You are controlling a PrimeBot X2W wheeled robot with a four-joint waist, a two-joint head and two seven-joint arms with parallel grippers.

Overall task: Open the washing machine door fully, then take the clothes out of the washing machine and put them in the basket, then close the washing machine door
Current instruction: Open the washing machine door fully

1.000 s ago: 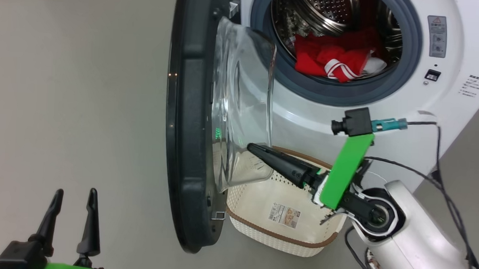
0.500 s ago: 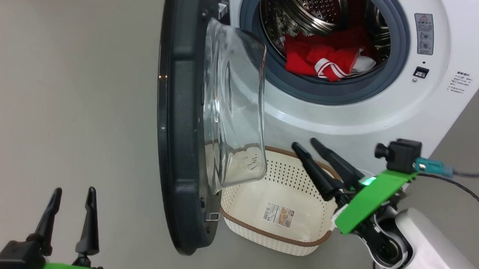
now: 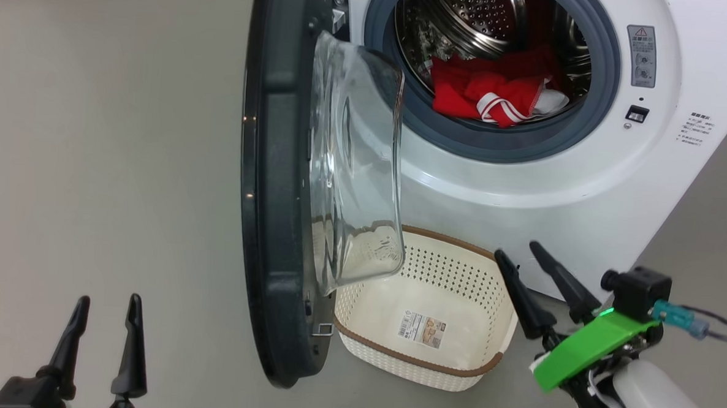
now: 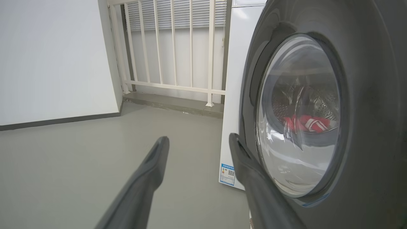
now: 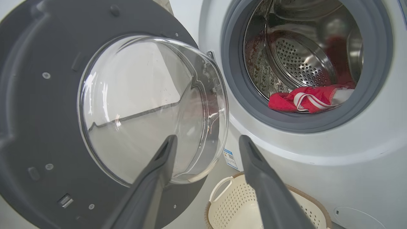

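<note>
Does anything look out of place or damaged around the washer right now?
Nothing stands out. The door is open and looks intact, the clothes lie in the drum, and the basket sits upright and empty on the floor. No spills visible.

A smooth, matte grey floor point(image 4: 79, 165) runs evenly lit to a plain white wall point(image 4: 47, 57) on the left, edged by a dark skirting strip point(image 4: 60, 120). Far off, a cream barred metal railing point(image 4: 173, 86) stands on a low grey kerb point(image 4: 171, 106), with pale slatted blinds point(image 4: 181, 12) behind it.

Grey floor point(image 4: 63, 165), white railing point(image 4: 175, 87)
</note>
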